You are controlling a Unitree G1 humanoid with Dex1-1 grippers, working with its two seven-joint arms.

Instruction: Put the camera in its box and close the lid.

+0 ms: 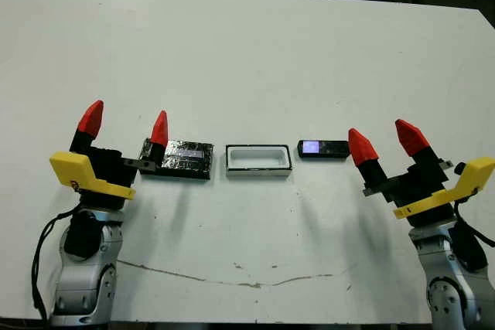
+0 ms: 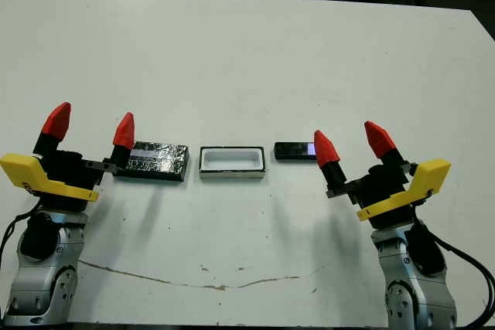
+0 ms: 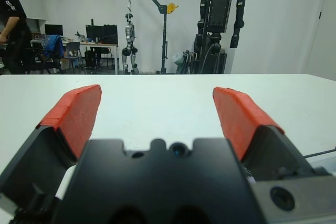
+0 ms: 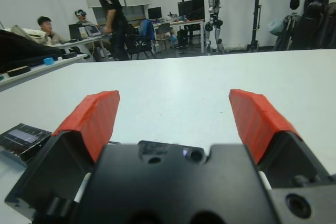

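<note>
Left eye view: box point(image 1: 258, 160) mid-bench point(image 1: 255, 52), uncovered; lid point(image 1: 184, 158) just left of it, camera point(image 1: 323, 148) just right. Left gripper point(image 1: 125, 124) and right gripper point(image 1: 380, 141) flank the row, fingers spread, empty.

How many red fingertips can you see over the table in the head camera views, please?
4. Two on the left gripper, beside the lid; two on the right gripper, beside the camera. None appears hidden.
</note>
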